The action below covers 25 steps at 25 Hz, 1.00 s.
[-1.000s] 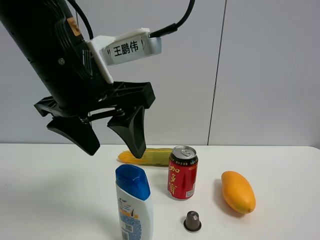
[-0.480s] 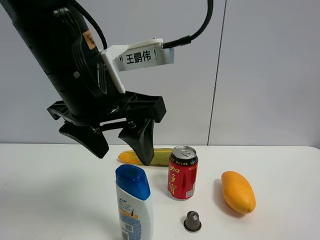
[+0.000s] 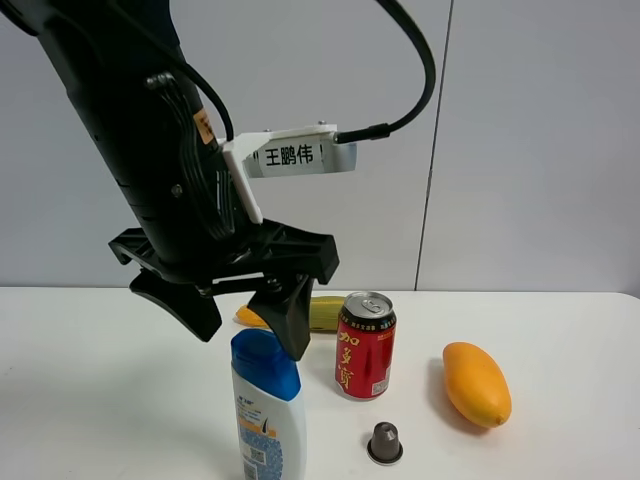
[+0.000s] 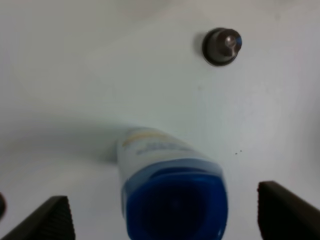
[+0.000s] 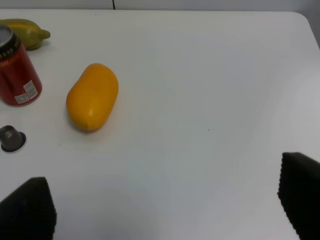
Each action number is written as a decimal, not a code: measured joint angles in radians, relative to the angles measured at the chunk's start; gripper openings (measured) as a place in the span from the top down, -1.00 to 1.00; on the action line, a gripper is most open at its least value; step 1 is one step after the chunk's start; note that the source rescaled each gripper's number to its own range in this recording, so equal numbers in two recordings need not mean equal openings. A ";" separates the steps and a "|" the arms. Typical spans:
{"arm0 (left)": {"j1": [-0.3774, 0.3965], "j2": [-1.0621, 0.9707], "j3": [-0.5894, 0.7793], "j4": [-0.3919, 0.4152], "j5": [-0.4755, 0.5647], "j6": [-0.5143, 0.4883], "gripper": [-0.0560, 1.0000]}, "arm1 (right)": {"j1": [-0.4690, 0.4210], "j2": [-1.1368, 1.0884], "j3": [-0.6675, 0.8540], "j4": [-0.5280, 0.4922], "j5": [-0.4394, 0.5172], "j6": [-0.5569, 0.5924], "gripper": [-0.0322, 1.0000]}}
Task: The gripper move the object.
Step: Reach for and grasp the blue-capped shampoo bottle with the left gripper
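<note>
The object, a white shampoo bottle (image 3: 268, 425) with a blue flip cap, stands upright at the table's front. My left gripper (image 3: 250, 336), a big black claw under a white tag with Chinese characters, hangs open just above the cap, one finger on each side and neither touching. In the left wrist view the blue cap of the bottle (image 4: 172, 210) lies between the two fingertips (image 4: 47, 220) of the left gripper (image 4: 165, 219). My right gripper (image 5: 162, 200) is open over bare table with nothing in it, and the exterior view does not show it.
A red drink can (image 3: 365, 345) stands right of the bottle, with a yellow-green corn cob (image 3: 320, 313) behind it. An orange mango (image 3: 476, 384) lies further right. A small dark coffee capsule (image 3: 385, 443) sits in front of the can. The white table (image 3: 100, 380) has bare space on the left.
The left arm has come down and to the right, bringing its open claw from higher up and a little to the left to just over the bottle's cap. The objects have not moved.
</note>
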 joint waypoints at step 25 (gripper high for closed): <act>0.000 0.105 0.000 0.003 -0.029 -0.001 -0.03 | 0.000 0.000 0.000 0.000 0.000 0.000 -1.00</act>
